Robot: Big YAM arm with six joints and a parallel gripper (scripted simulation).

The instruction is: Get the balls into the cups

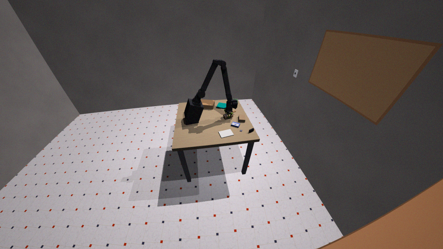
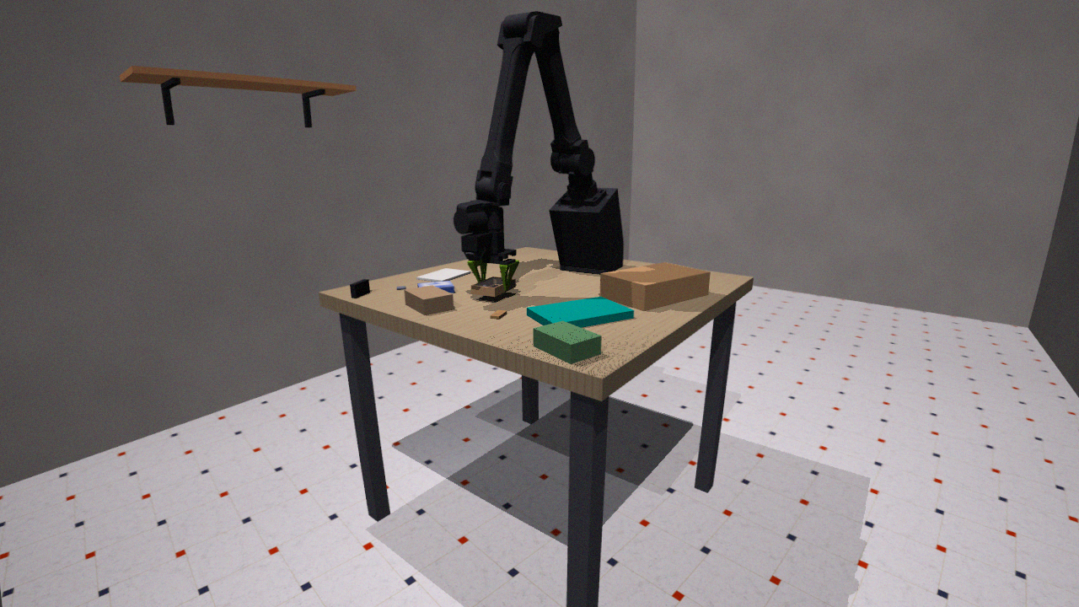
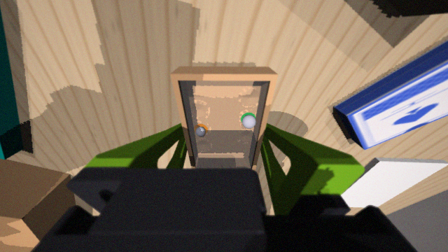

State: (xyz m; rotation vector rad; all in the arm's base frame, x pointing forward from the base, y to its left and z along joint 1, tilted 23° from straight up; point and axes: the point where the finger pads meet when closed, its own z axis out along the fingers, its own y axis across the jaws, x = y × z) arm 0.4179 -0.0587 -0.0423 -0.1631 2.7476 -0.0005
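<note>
My black arm (image 1: 216, 74) rises from its base (image 1: 192, 112) at the tabletop's (image 1: 198, 139) far left and folds down to my gripper (image 1: 228, 115), which is closed on the wooden puzzle (image 1: 226, 116). Near it lie a teal slab (image 1: 221, 105), a brown block (image 1: 242, 119), a blue card (image 1: 235, 124) and a white sheet (image 1: 226, 133).

My tool's fingers look like matt green plastic; the wooden puzzle (image 3: 224, 74) has a smooth pale frame; the bench (image 2: 482, 332) shows grained, unglossed wood.
</note>
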